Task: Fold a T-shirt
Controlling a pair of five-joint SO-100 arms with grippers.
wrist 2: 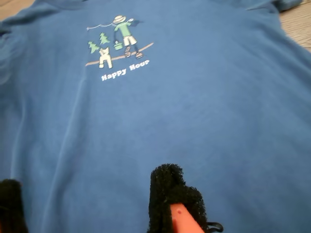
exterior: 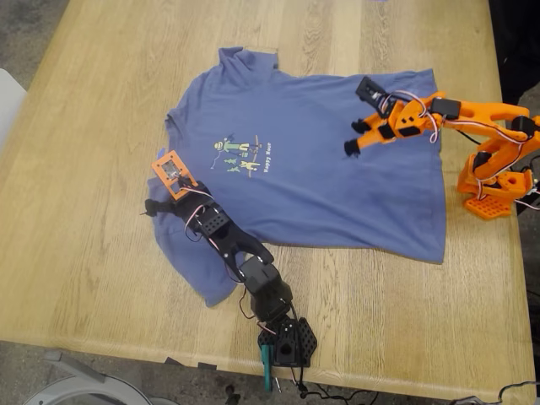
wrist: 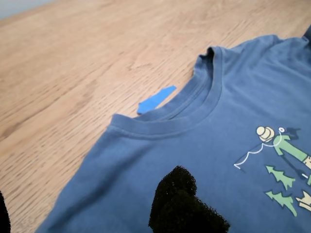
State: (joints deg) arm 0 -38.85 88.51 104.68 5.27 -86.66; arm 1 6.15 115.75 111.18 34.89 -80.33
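The slate-blue T-shirt (exterior: pixel 321 160) lies flat, print up, on the wooden table (exterior: pixel 84 253). Its collar is toward the exterior view's left and its hem toward the right. My first gripper (exterior: pixel 164 205), on the black arm, is open and empty, low at the shirt's shoulder beside the collar (wrist: pixel 194 111). One black foam fingertip (wrist: pixel 177 201) rests over the cloth. My second gripper (exterior: pixel 354 137), on the orange arm, is open and empty above the shirt's body, between print and hem. It faces the print (wrist 2: pixel 119 46), with a fingertip (wrist 2: pixel 170 194) just over the cloth.
A strip of blue tape (wrist: pixel 156 99) sticks to the table by the collar. The orange arm's base (exterior: pixel 489 198) stands at the exterior view's right edge. The black arm's base (exterior: pixel 287 337) is clamped at the near edge. Bare wood surrounds the shirt.
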